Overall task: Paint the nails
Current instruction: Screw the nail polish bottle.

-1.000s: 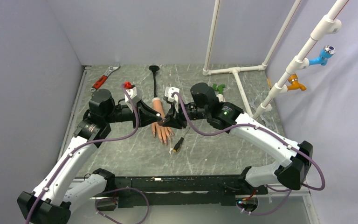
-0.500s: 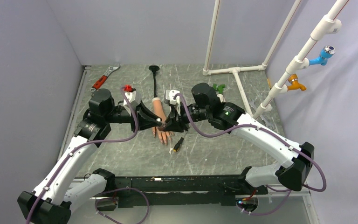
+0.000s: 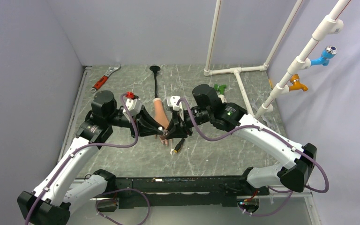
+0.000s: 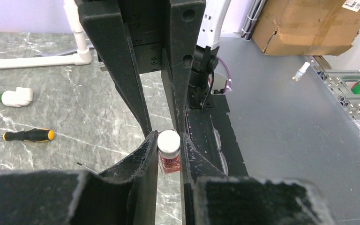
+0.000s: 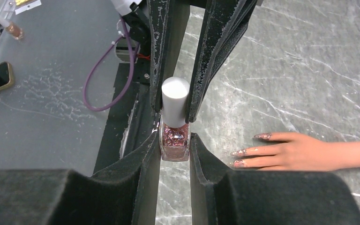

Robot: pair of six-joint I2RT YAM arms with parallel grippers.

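A small polish bottle of red glitter polish with a white cap hangs between both arms above the table. My right gripper is shut on its glass body. My left gripper is shut on the white cap. The peach mannequin hand lies flat below the bottle. Three nails show there, coated in reddish glitter. From above, the grippers meet over the hand and hide part of its fingers.
A black-and-yellow screwdriver lies just to the right of the hand. A red-handled wrench sits at the back left. A white pipe frame and a green fitting stand at the back right. The hand's black stalk runs backward.
Both grippers, still joined on the bottle, have shifted toward the near edge and now cover much of the hand's fingers. The jaws have not changed.
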